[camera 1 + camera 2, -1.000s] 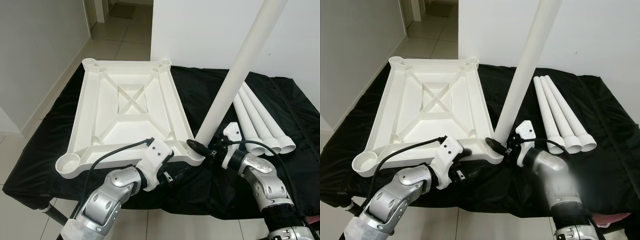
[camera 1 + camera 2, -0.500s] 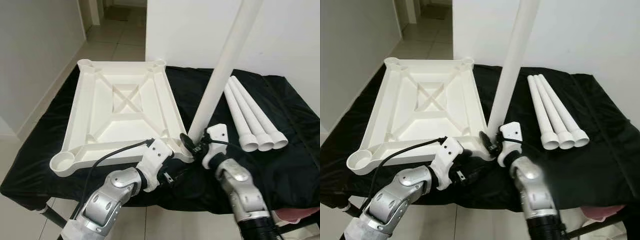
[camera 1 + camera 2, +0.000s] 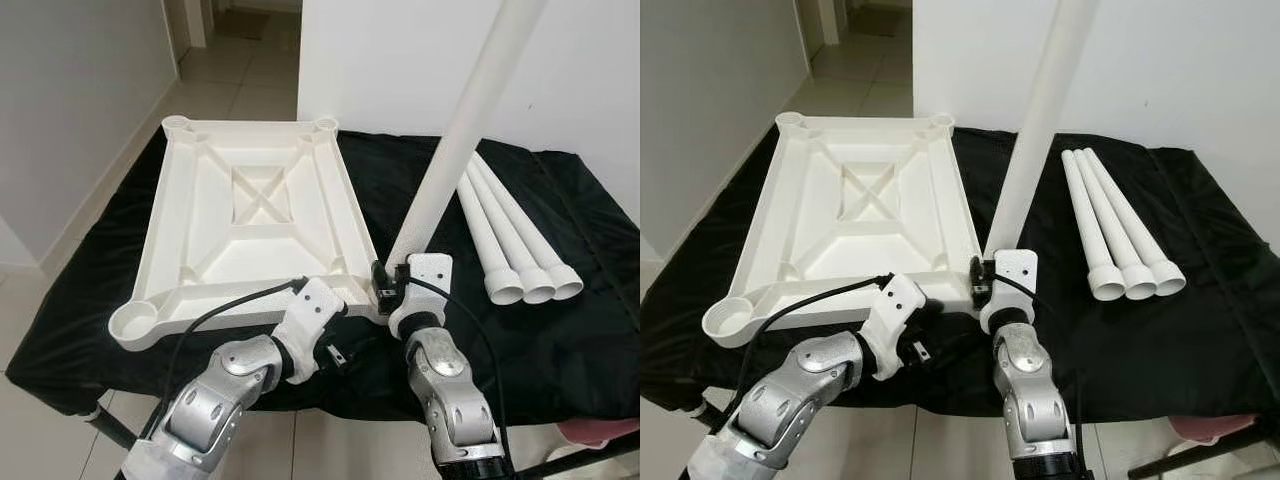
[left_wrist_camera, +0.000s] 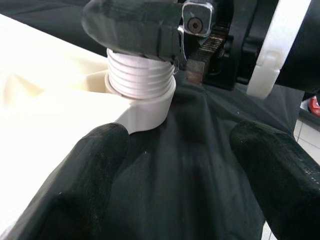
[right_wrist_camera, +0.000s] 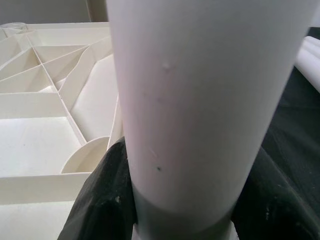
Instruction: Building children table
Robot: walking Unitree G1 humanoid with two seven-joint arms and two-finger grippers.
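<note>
Left eye view: the white tabletop [image 3: 250, 225] lies underside up on a black cloth [image 3: 560, 330]; a white leg [image 3: 455, 150] stands tilted in its near right corner socket, at about 5 o'clock of the top. The right gripper [image 3: 385, 285] is clamped on the leg's base. Three spare legs [image 3: 515, 240] lie side by side at 3 o'clock, well apart from the top. The left gripper [image 3: 345, 350] sits just below the same corner. Right eye view: same layout; grey floor tiles [image 3: 855, 75] run beyond the top at 12 o'clock. Left wrist view: its fingers [image 4: 95, 165] are spread, holding nothing; the leg's threaded end [image 4: 140, 80] sits partly in the socket collar. Right wrist view: black fingers [image 5: 107, 200] press either side of the leg.
</note>
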